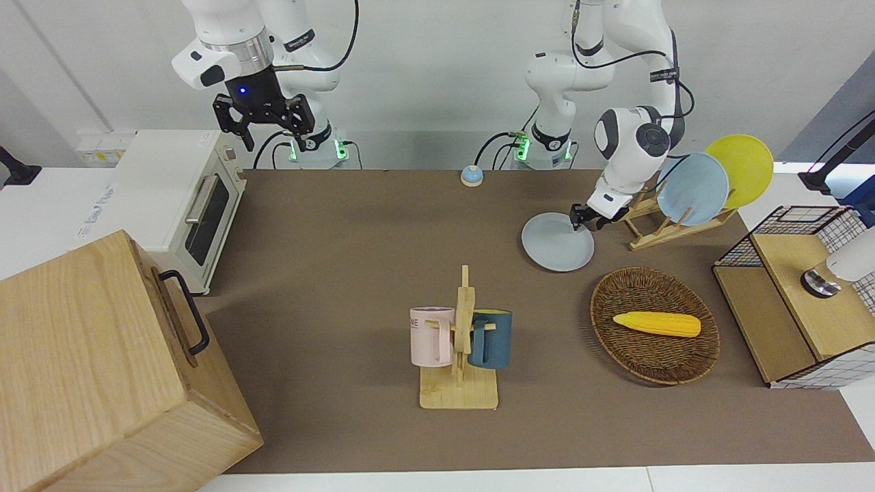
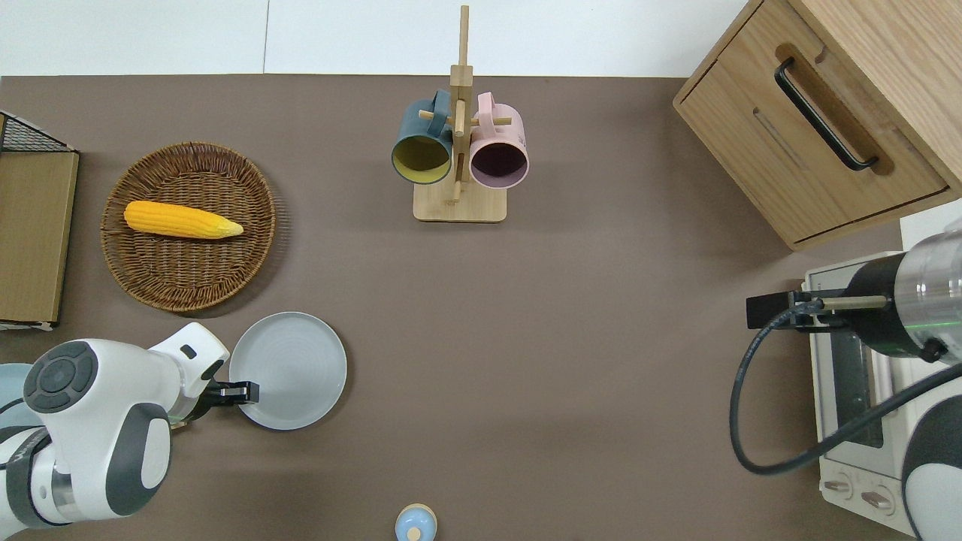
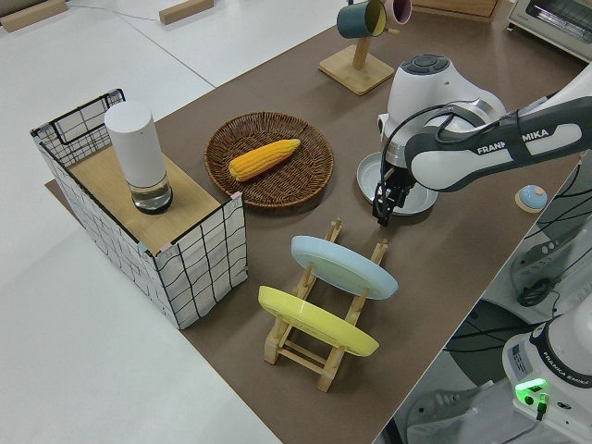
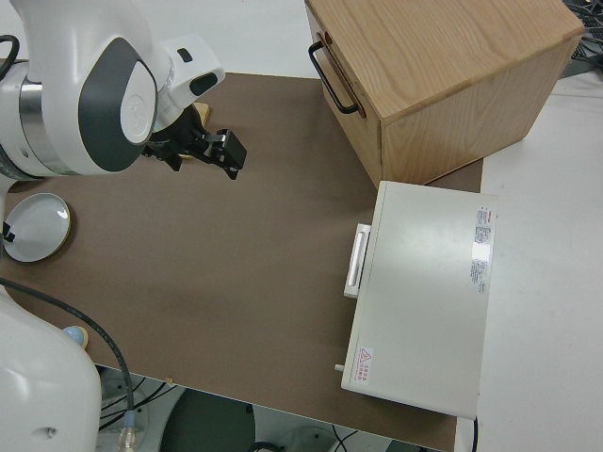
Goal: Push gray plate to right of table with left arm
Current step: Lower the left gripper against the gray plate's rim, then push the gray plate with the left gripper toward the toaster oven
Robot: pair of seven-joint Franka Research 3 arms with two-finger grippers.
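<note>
The gray plate [image 1: 555,244] lies flat on the brown table [image 1: 342,239], between the wicker basket and the robots; it also shows in the overhead view [image 2: 293,368]. My left gripper [image 1: 583,220] is partly open, closing, and low at the plate's rim, on the edge toward the left arm's end of the table. It shows in the overhead view [image 2: 245,391] and in the left side view [image 3: 383,209]. Whether it touches the rim I cannot tell. My right gripper [image 1: 268,131] is open, empty and parked.
A wooden rack [image 1: 656,229] with a sky-blue plate [image 1: 692,188] and a yellow plate [image 1: 745,167] stands beside the left gripper. A basket [image 1: 639,359] holds corn [image 1: 656,324]. Also here: a mug rack [image 1: 459,393], a bell [image 1: 472,176], an oven [image 1: 178,198], a wooden cabinet [image 1: 102,369], a wire crate [image 1: 800,294].
</note>
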